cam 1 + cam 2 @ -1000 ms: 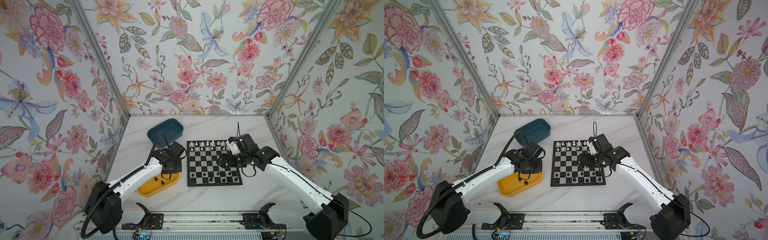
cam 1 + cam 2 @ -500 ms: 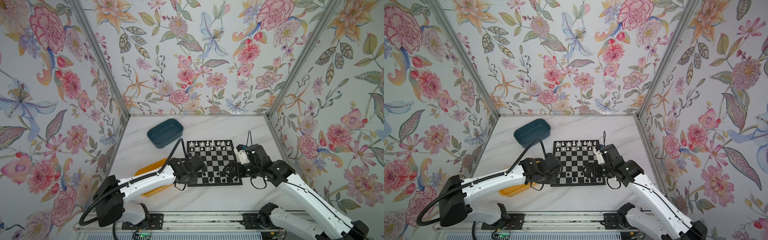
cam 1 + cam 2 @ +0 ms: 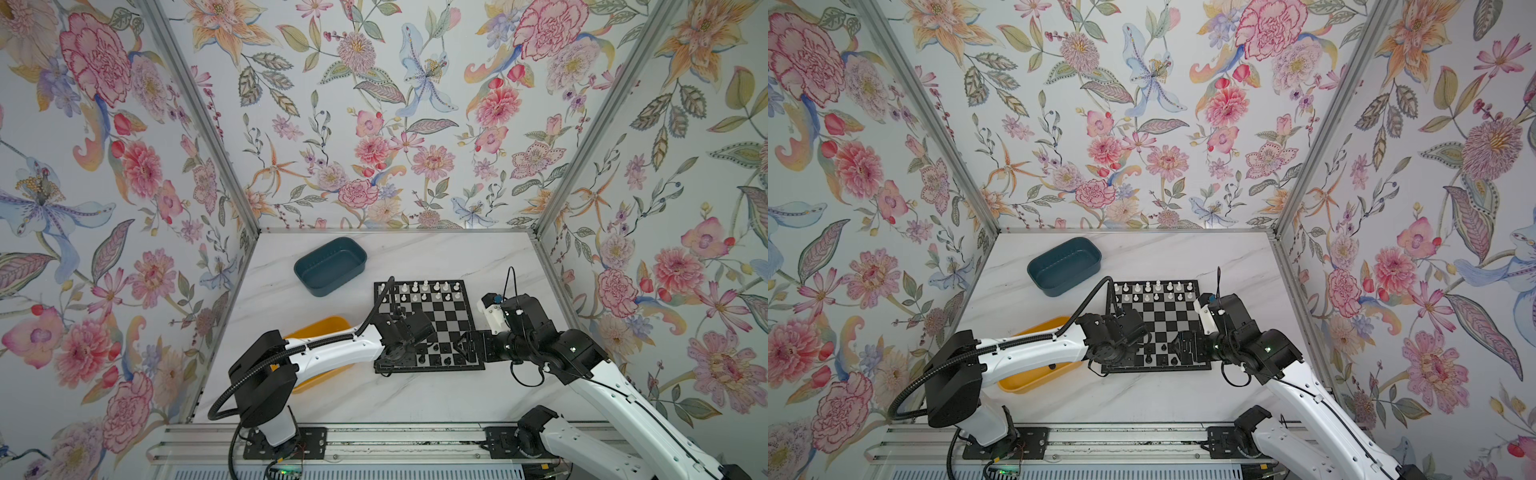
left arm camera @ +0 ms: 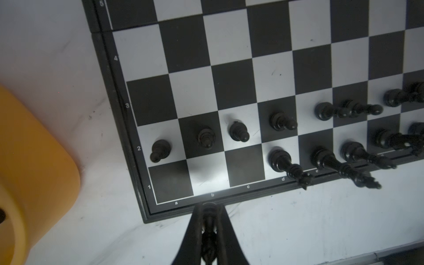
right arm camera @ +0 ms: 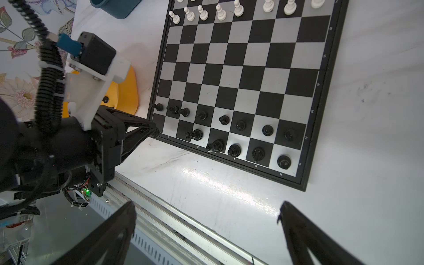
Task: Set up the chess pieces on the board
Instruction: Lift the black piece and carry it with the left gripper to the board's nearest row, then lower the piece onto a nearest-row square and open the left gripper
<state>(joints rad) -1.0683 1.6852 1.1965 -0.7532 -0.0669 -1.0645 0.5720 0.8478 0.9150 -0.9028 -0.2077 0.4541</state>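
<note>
The board lay flat on the white, marble-veined surface, a glossy square of black and silvery-grey checks inside a thin black border printed with small white letters and numerals. The white chessmen, small turned plastic figures on round bases, stood upright in two rows along the board's far edge. The black chessmen stood upright along its near edge: a full row of pawns, and behind them five taller figures filling the back row from the middle to the board's right corner, with the three squares at the board's near left corner bare. The left pincer, with slim black tapering fingers, was clamped tight on one black piece just outside the border at that near left corner. The piece's long axis ran in line with the fingers, and its round base showed at the fingertips, turned toward the board. In the right wrist view the same tip and base sat right at the board's edge. The right pincer, with black fingers of open triangular lattice, hung at the board's near right corner with its fingers spread wide apart and nothing between them. A smooth yellow tray with rounded corners lay beside the board's left edge, partly under the left arm, and a deep teal tray, also round-cornered, sat beyond the board's far left corner.
</note>
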